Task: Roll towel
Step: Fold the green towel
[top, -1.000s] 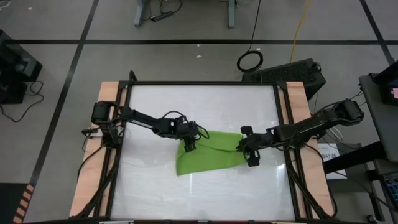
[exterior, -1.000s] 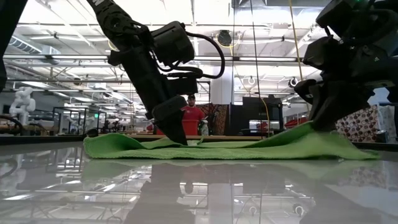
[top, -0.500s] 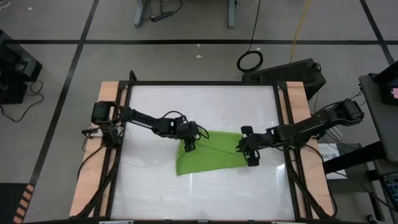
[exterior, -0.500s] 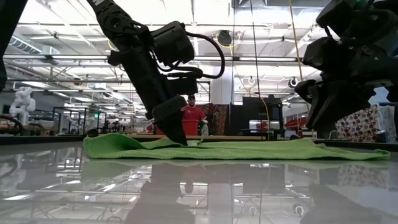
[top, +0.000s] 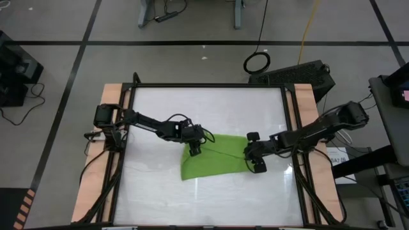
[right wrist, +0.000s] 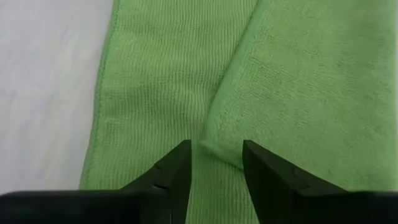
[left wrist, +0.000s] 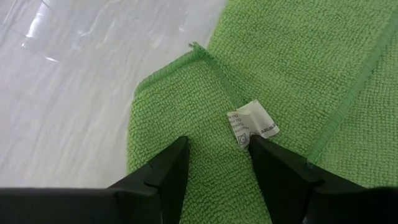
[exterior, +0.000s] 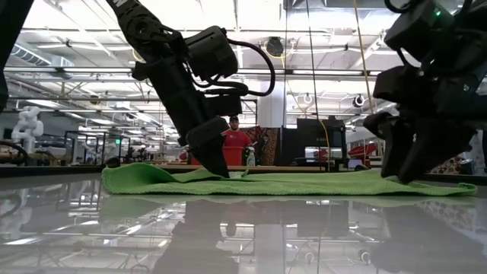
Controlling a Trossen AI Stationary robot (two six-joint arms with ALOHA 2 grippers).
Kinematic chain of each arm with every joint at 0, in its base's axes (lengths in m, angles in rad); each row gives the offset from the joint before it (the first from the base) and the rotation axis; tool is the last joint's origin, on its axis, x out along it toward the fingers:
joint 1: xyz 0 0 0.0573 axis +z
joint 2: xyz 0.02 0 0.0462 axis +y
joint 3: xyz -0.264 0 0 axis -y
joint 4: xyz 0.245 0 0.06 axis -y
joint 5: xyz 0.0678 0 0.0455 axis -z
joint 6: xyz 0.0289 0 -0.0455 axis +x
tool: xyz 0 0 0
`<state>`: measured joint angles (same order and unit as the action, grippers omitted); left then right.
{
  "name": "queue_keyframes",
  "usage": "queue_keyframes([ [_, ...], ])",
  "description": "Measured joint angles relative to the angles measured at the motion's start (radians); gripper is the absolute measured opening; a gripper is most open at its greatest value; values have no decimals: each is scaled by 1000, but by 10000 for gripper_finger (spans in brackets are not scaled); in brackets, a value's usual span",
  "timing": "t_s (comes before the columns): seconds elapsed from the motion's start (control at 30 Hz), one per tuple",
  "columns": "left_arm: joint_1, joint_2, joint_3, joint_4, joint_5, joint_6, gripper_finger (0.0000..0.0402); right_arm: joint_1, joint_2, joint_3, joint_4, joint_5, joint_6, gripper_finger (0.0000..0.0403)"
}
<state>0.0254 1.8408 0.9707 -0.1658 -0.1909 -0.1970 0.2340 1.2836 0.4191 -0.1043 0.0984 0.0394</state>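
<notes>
The lime-green towel (top: 214, 160) lies flat near the middle of the white table, with part of it folded over itself. My left gripper (top: 195, 150) is down on the towel's far left part, beside a white label (left wrist: 252, 124). My right gripper (top: 254, 160) is open at the towel's right end, fingers pointing down. Its fingertips stand on either side of a fold edge (right wrist: 217, 93). I cannot tell whether they touch the cloth. The low view shows the towel (exterior: 304, 183) as a low flat strip between both grippers. My left gripper has a patch of the towel's folded-over top layer (left wrist: 214, 134) between its two fingers, close to that layer's corner and its label. The fingers come from above, slanting down. The towel lies flat on the table around them.
Wooden side rails (top: 105, 160) and a dark frame border the table. Bare white tabletop (top: 211, 198) lies toward the near edge and also beyond the towel. A person in a red shirt (exterior: 234, 141) stands far behind the table.
My right gripper has let go of the towel's right end, which was lifted and has fallen flat on the table. The gripper has then gone down and slightly toward the table's left and near edge, back onto that end.
</notes>
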Motion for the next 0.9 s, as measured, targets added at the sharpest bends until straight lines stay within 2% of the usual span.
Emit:
queue_keyframes([
  [0.3,0,0,0,0,0,-5,182,0,24,0,52,5,-34,104],
  [0.73,0,0,0,0,0,-2,182,-1,23,0,47,5,-63,9],
  [0.9,0,0,0,0,0,0,182,-1,23,0,47,5,-69,5],
])
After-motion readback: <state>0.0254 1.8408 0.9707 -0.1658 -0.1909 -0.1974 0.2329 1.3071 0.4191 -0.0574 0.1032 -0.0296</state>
